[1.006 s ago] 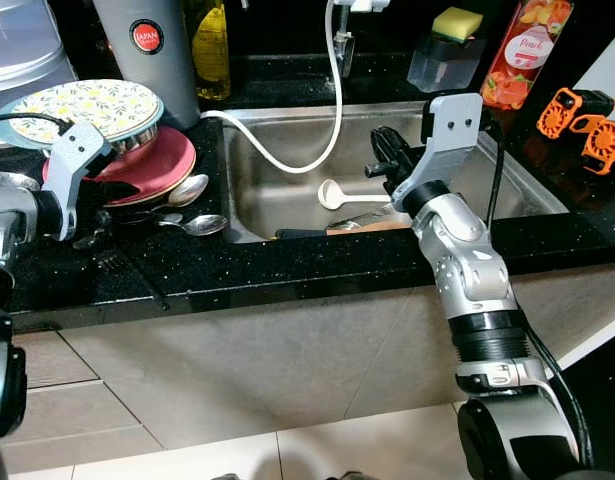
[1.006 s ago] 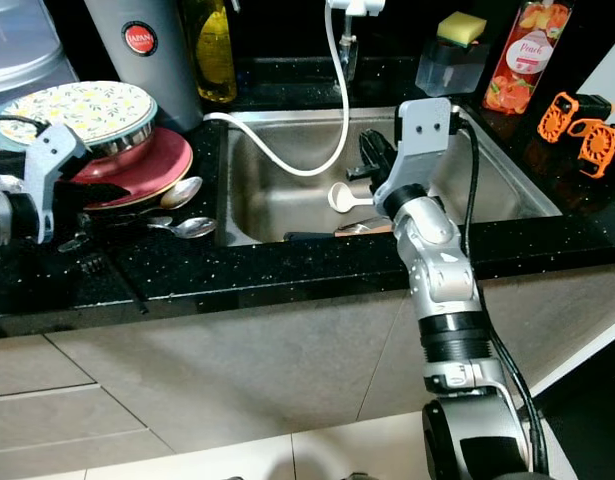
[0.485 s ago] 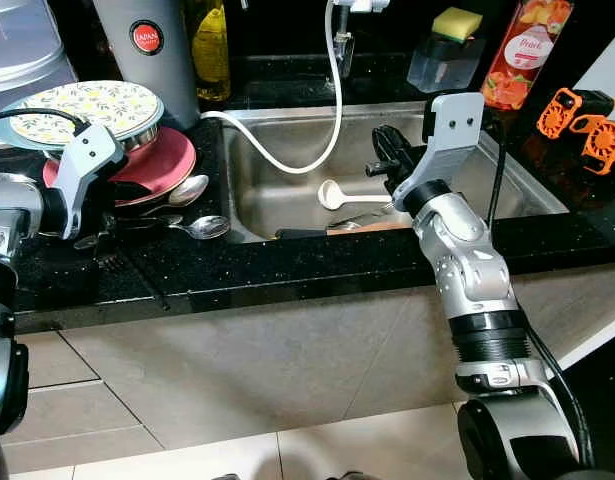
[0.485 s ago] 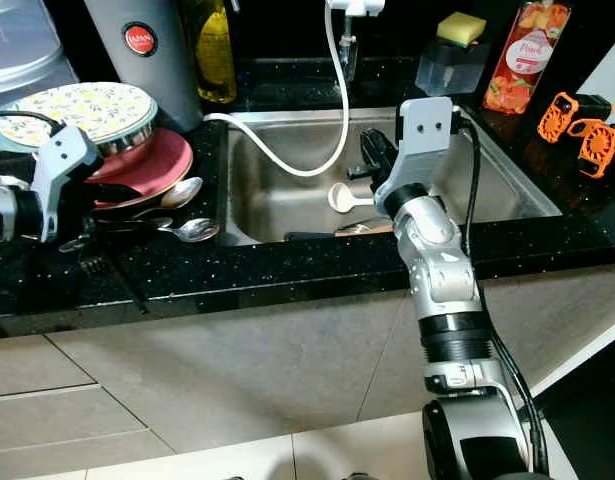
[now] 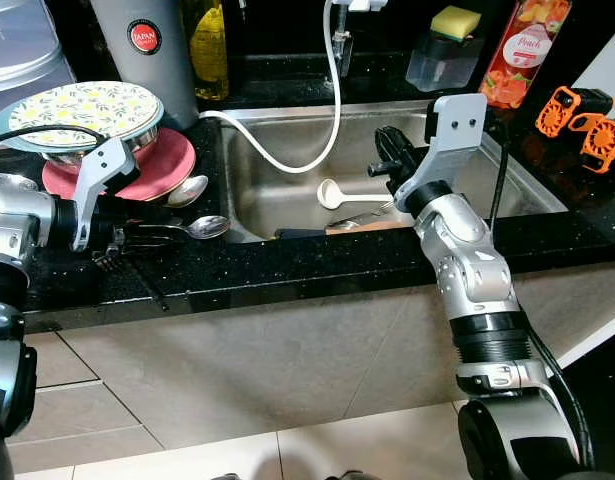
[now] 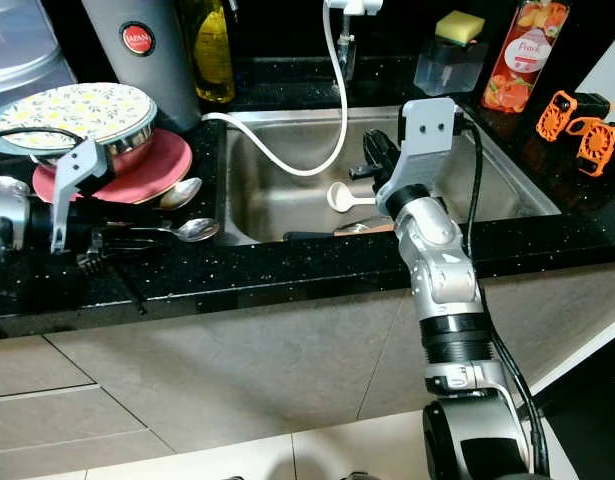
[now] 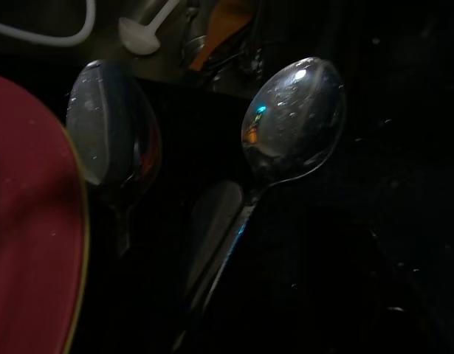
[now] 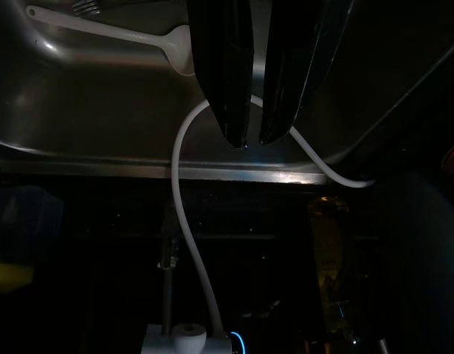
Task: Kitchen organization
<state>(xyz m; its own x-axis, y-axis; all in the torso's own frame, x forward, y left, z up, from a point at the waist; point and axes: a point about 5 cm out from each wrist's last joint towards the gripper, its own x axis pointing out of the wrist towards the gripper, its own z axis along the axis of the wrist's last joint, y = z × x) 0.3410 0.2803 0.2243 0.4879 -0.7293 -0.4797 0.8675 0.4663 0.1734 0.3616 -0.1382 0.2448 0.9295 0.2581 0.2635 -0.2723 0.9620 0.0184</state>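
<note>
Left gripper point(image 5: 137, 235) is lying low on the black counter point(image 5: 287, 265), fingers reaching along the handle of the steel spoon point(image 5: 202, 227) that is resting just left of the sink point(image 5: 287, 190); whether the fingers are closing on the handle I cannot tell, the wrist view being too dark. A second spoon point(image 5: 190, 188) is leaning against the red plate point(image 5: 167, 160), just beside the first. Right gripper point(image 8: 252, 136) is hovering over the sink, fingers nearly together, grasping nothing. Judged step: picking up loose cutlery. Next move is calling for a firm pinch on the thin handle, then a lift clear of the neighbouring spoon.
</note>
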